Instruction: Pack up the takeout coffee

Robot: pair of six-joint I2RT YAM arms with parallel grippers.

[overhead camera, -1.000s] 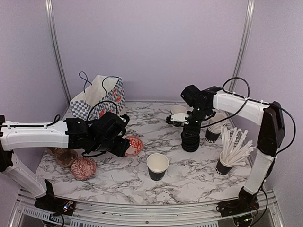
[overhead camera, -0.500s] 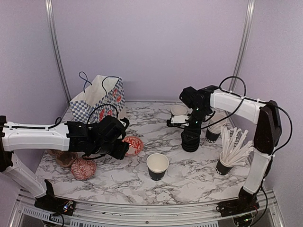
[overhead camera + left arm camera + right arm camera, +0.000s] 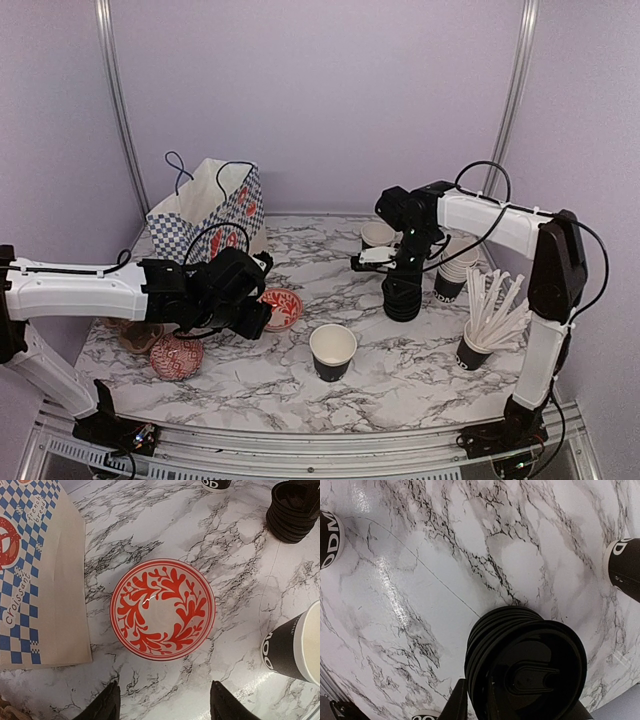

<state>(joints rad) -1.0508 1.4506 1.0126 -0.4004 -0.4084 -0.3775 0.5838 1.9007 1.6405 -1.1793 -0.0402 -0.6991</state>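
Table (image 3: 420,370): marble, across the lower frame.
Bag (image 3: 205,210): checked paper, standing upper left.
Left gripper (image 3: 165,689): released, empty, above the red bowl (image 3: 162,609), left of centre.
Lid stack (image 3: 402,295): black, right of centre.
Right gripper (image 3: 476,690): slightly open around the top lid (image 3: 530,675), at its rim.
Cup (image 3: 333,350): lidless, upright, lower centre, apart from the stack.
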